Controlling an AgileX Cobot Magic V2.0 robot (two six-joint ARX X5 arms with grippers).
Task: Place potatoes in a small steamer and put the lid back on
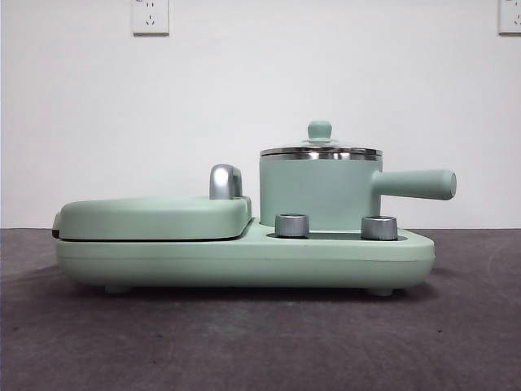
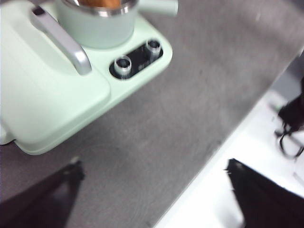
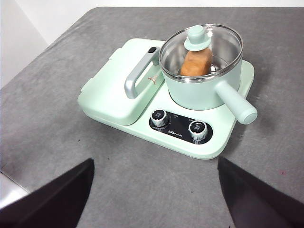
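The potato (image 3: 195, 63) stood on end inside the pot (image 3: 199, 90), lid (image 3: 202, 45) on; the handle (image 3: 235, 105) pointed toward four o'clock. Both grippers (image 2: 152, 190) (image 3: 154, 190) hung wide open, empty.

The small steamer (image 3: 192, 95) is mint green with a shiny steel rim, and its clear glass lid (image 3: 202, 45) carries a mint-green knob. Inside shows the orange-brown potato (image 3: 195, 63). The grill cover (image 3: 114, 90) and base (image 1: 244, 261) are the same mint green; its handle (image 3: 137, 73) is chrome, the dials (image 3: 159, 117) silver on a black panel. The tabletop (image 3: 57, 114) is mottled dark grey, both tools' jaws black
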